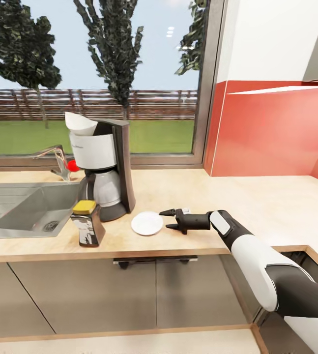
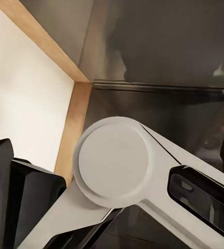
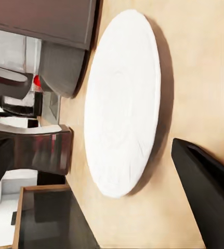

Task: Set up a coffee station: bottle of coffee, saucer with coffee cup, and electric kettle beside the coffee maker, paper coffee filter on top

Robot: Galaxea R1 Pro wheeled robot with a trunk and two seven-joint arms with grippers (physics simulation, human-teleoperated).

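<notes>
On the countertop [image 1: 257,196], beside the sink [image 1: 11,211]: coffee maker [image 1: 102,162] upright, white paper filter [image 1: 80,123] seated in its top, coffee jar [image 1: 86,223] just in front and to its sink side, near the counter's front edge. Saucer [image 1: 147,222] flat on the wood, just beside the maker's base on the other side, bare, no cup on it. Right gripper [image 1: 169,220] low over the counter, fingers spread wide and empty, tips just short of the saucer's rim; apart from it or grazing it, cannot tell. From the right wrist camera: saucer [image 3: 123,101] ahead of one dark finger [image 3: 208,192], maker's base [image 3: 60,62] beyond it. Left gripper's state: cannot tell from the left wrist camera, which looks onto a grey arm joint [image 2: 114,161] and dark cabinet fronts [image 2: 158,41].

Step in hand, judging by the layout: saucer placing, seemingly just finished; maker, filter and jar look settled. Remaining: cup onto saucer, kettle beside the maker. Next move likely calls for backing the arm straight off without nudging the plate, then finding the cup.
</notes>
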